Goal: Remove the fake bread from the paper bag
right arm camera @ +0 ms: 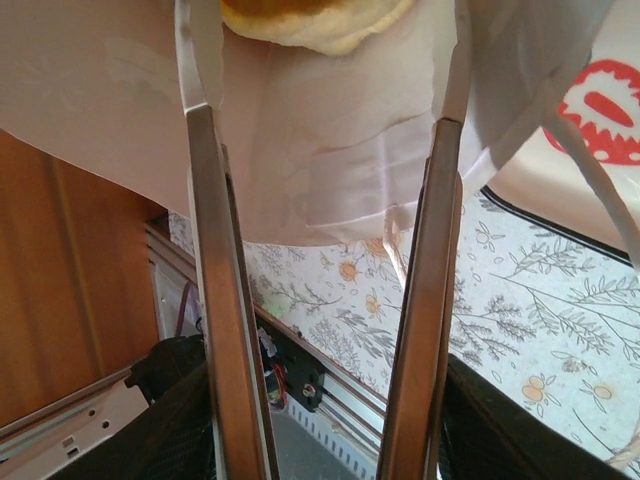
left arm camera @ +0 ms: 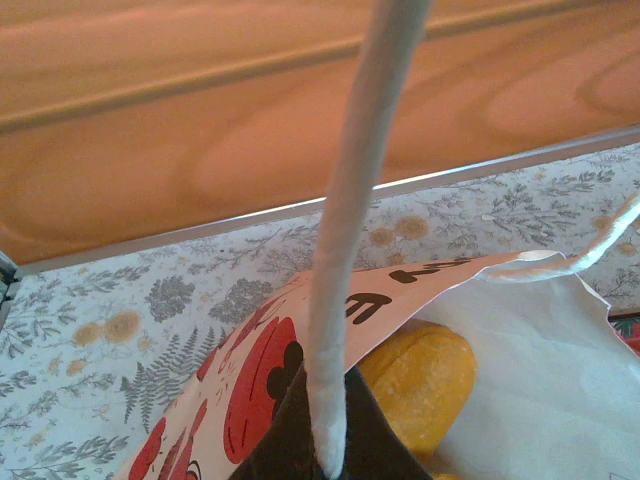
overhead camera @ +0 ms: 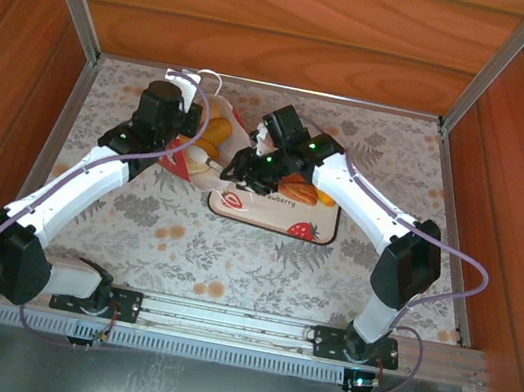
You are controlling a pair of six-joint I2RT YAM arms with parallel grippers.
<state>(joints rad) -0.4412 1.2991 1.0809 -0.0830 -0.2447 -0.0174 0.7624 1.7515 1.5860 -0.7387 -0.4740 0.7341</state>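
The paper bag (overhead camera: 186,155) lies tilted at the back left of the table, mouth toward the right. My left gripper (left arm camera: 330,455) is shut on its white cord handle (left arm camera: 350,200), and its jaws hold the bag's edge up. Orange fake bread (left arm camera: 420,378) shows inside the open bag (left arm camera: 255,375), and from above as bread (overhead camera: 216,131). My right gripper (overhead camera: 229,171) reaches into the bag's mouth. In the right wrist view its fingers (right arm camera: 205,160) stand apart against the white paper, with a golden roll (right arm camera: 310,20) between the tips and a gap on its right side.
A flat strawberry-print tray (overhead camera: 268,219) lies just right of the bag, with brown pastries (overhead camera: 300,192) on it under my right arm. Wooden walls close in the back and both sides. The floral cloth (overhead camera: 183,243) covers the whole table.
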